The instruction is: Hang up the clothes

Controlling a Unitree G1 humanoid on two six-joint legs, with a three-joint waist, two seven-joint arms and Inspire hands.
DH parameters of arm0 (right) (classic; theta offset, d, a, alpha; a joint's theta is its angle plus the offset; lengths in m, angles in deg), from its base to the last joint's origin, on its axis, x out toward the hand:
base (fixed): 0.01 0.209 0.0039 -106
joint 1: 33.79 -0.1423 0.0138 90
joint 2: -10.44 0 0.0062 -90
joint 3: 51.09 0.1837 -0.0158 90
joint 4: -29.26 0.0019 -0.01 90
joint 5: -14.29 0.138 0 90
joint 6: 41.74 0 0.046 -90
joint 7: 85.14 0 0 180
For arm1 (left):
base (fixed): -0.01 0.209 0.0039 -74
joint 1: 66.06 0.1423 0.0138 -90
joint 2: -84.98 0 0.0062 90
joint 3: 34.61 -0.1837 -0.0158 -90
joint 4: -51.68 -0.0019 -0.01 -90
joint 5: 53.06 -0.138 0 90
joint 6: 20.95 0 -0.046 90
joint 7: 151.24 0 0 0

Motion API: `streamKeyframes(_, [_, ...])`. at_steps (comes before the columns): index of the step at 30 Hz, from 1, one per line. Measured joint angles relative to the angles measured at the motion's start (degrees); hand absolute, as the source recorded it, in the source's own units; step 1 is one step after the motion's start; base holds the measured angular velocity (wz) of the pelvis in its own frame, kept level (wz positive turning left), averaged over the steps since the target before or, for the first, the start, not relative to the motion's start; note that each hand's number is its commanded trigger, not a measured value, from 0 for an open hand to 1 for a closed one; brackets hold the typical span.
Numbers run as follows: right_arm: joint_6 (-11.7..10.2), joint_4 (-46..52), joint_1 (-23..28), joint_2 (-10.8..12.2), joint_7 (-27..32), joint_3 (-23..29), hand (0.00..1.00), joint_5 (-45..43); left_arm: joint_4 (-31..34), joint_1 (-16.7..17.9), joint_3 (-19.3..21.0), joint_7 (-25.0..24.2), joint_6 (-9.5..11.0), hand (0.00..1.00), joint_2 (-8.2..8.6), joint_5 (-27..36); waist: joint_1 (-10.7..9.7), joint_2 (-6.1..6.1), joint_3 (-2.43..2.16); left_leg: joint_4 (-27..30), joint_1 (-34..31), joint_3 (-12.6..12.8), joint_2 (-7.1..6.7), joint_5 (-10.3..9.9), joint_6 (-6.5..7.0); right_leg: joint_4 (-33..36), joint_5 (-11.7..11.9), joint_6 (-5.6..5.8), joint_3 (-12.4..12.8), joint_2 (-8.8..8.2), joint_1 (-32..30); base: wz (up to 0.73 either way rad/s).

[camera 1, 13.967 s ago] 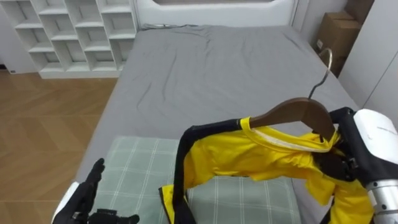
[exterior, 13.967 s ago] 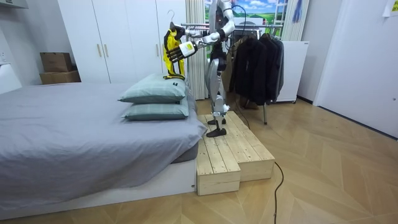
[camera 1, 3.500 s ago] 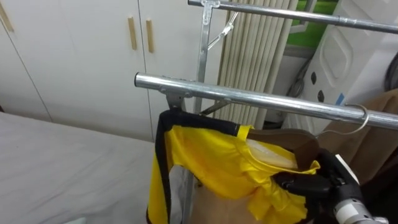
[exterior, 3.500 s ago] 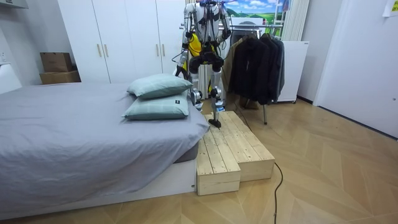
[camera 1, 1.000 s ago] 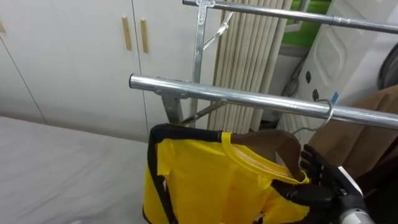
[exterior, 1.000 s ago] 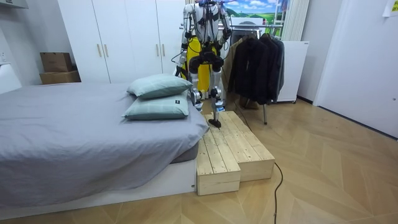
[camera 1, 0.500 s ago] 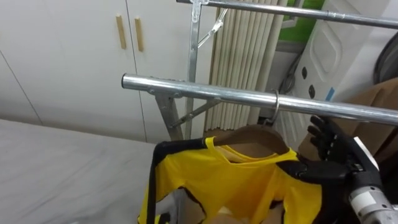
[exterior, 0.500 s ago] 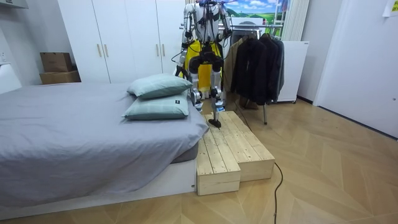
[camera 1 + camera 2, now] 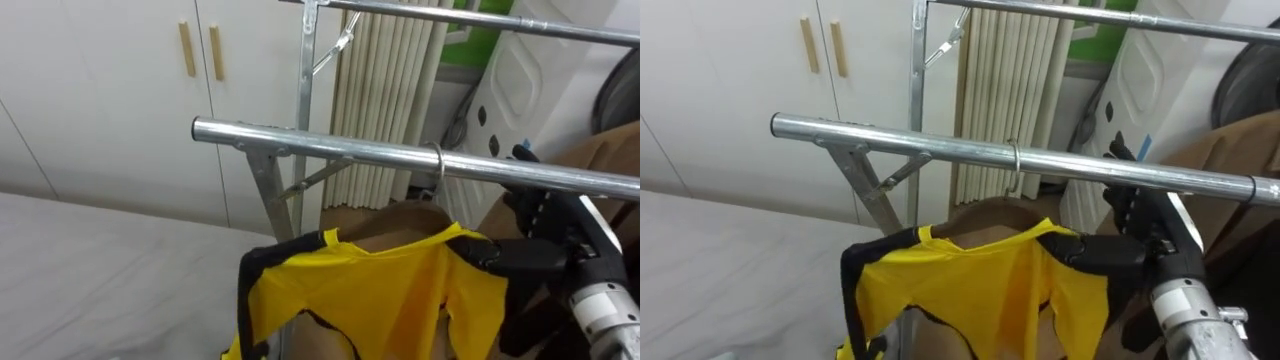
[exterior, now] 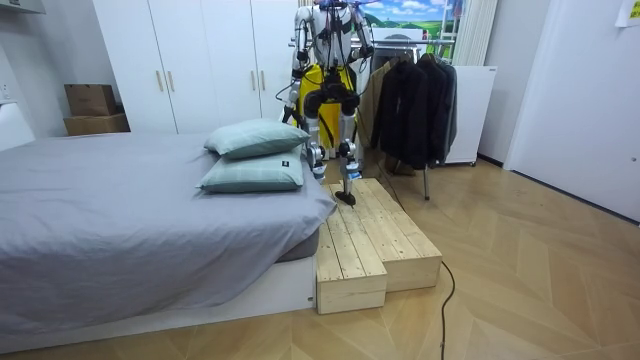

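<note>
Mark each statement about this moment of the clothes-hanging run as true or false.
1. The hanger hook sits over the lower rail. True.
2. The yellow shirt lies on the bed. False: it hangs on the wooden hanger under the rail.
3. The right hand is open beside the shirt's shoulder. True.
4. The robot stands on the bare floor. False: it stands on the wooden platform beside the bed.
</note>
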Motion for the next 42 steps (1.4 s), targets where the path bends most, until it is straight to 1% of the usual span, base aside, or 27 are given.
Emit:
streamKeyframes(6, [0.0,-0.2,0.5,0.0,-0.7,0.0,0.00,0.2,0.0,0.2,0.1,0.0,0.0,0.00,0.00,-0.1,-0.2,0.08,-0.01,0.0,0.0,0.0,0.04,0.0,0.00,0.0,0.0,0.00,0.0,0.04,0.0,0.00])
streamKeyframes(13, [0.1,-0.4,2.5,0.0,-0.6,0.3,0.00,-0.3,0.2,0.2,0.5,0.0,0.0,0.00,-0.02,-0.5,-0.2,0.05,-0.06,0.0,-0.1,0.0,0.02,0.0,0.00,-0.1,0.0,0.00,0.0,0.01,0.0,0.00])
streamKeyframes(15, [0.1,-1.7,2.9,0.0,-0.6,0.5,0.00,-0.8,0.2,0.2,0.5,-0.3,-0.1,0.00,-0.17,-0.5,-0.3,0.04,-0.18,0.0,-0.1,0.0,0.03,0.0,0.00,-0.1,0.0,0.00,0.0,0.01,0.0,0.00])
streamKeyframes(16, [0.1,-3.0,3.4,0.0,-0.7,0.5,0.00,-1.7,0.2,0.2,0.5,-0.7,-0.3,0.00,-0.37,-0.4,-0.2,-0.03,-0.42,0.0,-0.1,0.1,0.03,0.0,0.00,-0.1,0.0,0.00,0.0,0.00,0.0,0.00])
streamKeyframes(17, [0.2,-4.1,4.0,0.0,-1.0,0.5,0.00,-3.4,0.2,0.2,0.5,-1.0,-0.4,0.00,-0.53,-0.3,-0.3,-0.02,-0.56,0.0,-0.1,-0.1,0.03,0.0,0.00,-0.1,0.0,0.00,0.0,-0.01,0.0,0.00])
streamKeyframes(19, [0.1,-6.7,4.3,0.0,-1.5,0.5,0.00,-5.8,0.2,0.2,0.5,-1.6,-0.6,0.00,-0.74,-0.2,-0.5,-0.03,-0.75,0.0,-0.1,-0.1,0.03,0.0,0.00,-0.1,0.0,0.00,0.0,-0.02,0.0,0.00])
streamKeyframes(20, [0.3,-8.7,4.5,0.0,-1.8,0.5,0.00,-7.9,0.2,-0.1,0.5,-1.7,-0.7,0.00,-0.79,-0.2,-0.6,-0.06,-0.77,0.0,-0.1,-0.2,0.03,0.0,0.00,-0.1,0.0,0.00,0.0,-0.05,0.0,0.00])
streamKeyframes(23, [1.3,-12.8,4.9,0.0,-3.1,0.5,0.00,-12.0,0.0,0.1,0.5,-2.0,-0.8,0.00,-0.80,-0.2,-1.6,-0.03,-0.75,0.0,-0.1,-0.2,0.02,0.0,0.00,-0.1,0.0,0.00,-0.1,-0.06,0.0,0.00])
streamKeyframes(27, [1.3,-17.7,5.4,0.1,-3.6,0.5,0.00,-17.4,-0.4,-0.3,0.7,-2.2,-1.1,0.00,-0.80,-0.2,-1.8,-0.05,-0.74,0.0,0.0,-0.1,0.02,0.0,0.00,-0.1,0.0,0.00,0.0,-0.08,0.1,0.00])
streamKeyframes(29, [1.2,-21.7,5.9,0.1,-3.9,0.5,0.00,-20.2,-1.0,-0.4,1.9,-2.5,-0.8,0.00,-0.80,-0.2,-1.7,-0.03,-0.68,0.0,0.0,-0.1,0.02,0.0,0.00,-0.1,0.0,0.00,0.0,-0.07,0.1,0.00])
streamKeyframes(32, [1.0,-28.0,6.3,0.7,-4.5,0.5,0.00,-23.4,-1.0,-0.8,2.5,-2.8,-0.4,0.00,-0.83,-0.2,-1.5,-0.11,-0.63,0.0,0.0,-0.2,0.01,0.0,0.00,-0.1,0.0,0.00,-0.1,-0.07,0.1,0.00])
streamKeyframes(33, [1.0,-28.8,6.6,0.8,-4.7,0.5,0.00,-23.8,-1.0,-0.8,2.6,-2.9,-0.3,0.00,-0.83,-0.3,-1.5,-0.07,-0.58,0.0,0.0,-0.2,0.01,0.0,0.00,-0.1,0.0,0.00,-0.1,-0.07,0.1,0.00])
streamKeyframes(35, [1.1,-30.0,7.8,0.9,-5.4,0.4,0.00,-25.4,-1.0,-0.8,2.5,-3.0,-0.3,0.00,-0.83,-0.2,-1.5,0.04,-0.30,0.0,0.0,-0.2,0.01,0.0,0.00,-0.1,0.0,0.00,-0.1,-0.05,0.0,0.00])
streamKeyframes(39, [1.0,-30.5,8.6,1.0,-5.7,0.4,0.00,-25.8,-0.7,-0.8,2.6,-3.9,-0.3,0.00,-1.21,-0.2,-1.5,-0.16,-0.23,0.0,-0.1,-0.3,0.03,0.0,0.00,-0.1,0.0,0.01,0.0,-0.02,0.0,0.00])
streamKeyframes(42, [0.7,-31.4,9.0,1.6,-6.4,0.3,0.00,-26.0,-0.3,-0.8,2.5,-4.1,-0.2,0.00,-1.42,-0.3,-1.4,-0.53,-0.22,0.0,-0.1,-0.3,0.02,0.0,0.00,-0.1,0.0,0.01,-0.1,-0.03,0.0,0.00])
